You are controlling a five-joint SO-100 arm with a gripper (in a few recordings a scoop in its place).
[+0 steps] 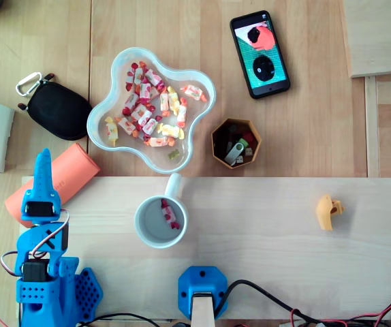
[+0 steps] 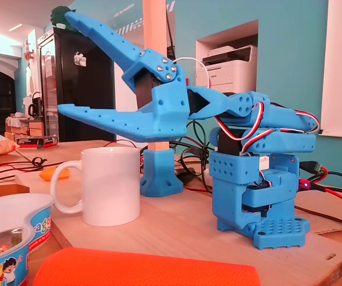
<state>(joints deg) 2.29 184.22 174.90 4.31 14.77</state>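
While the arm (image 1: 42,272) sits folded at the board's (image 1: 263,231) left end in the overhead view, its gripper (image 2: 64,64) hangs, jaws wide apart, over an orange roll (image 1: 76,172); a mug (image 1: 141,228) stands near.

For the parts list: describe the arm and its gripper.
The arm is bright blue plastic, blocky, on a base dotted with holes. The gripper has two long tapering fingers with rows of small holes and silver screws at the hinge. Red, white and black wires loop over its joints.
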